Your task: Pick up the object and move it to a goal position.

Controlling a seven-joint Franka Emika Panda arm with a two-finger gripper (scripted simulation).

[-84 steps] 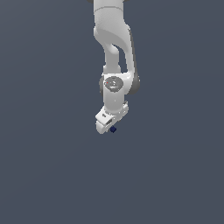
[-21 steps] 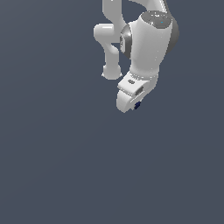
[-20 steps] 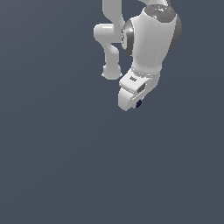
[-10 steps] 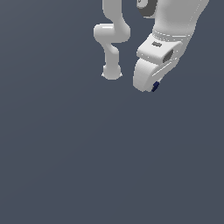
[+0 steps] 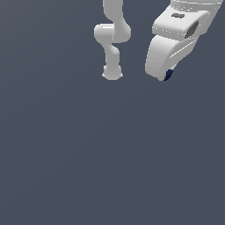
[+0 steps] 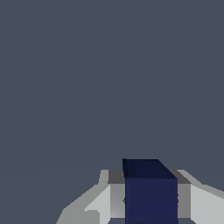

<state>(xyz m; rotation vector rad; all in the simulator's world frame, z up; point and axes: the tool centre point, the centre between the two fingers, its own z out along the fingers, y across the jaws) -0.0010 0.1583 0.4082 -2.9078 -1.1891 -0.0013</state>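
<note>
Behind the hand, at the exterior view's left, showing the white arm (image 5: 112,39) rising from its round base on the flat grey floor (image 5: 88,154). Hanging well clear of that floor, filling the upper corner at the exterior view's right: the white gripper (image 5: 163,77), clamped on the object (image 5: 168,75). Peeking out as a dark navy sliver at the fingertips in the exterior view; appearing in the wrist view as a navy block (image 6: 151,192), flat-faced, sitting squeezed between the two pale fingers (image 6: 100,201).
</note>
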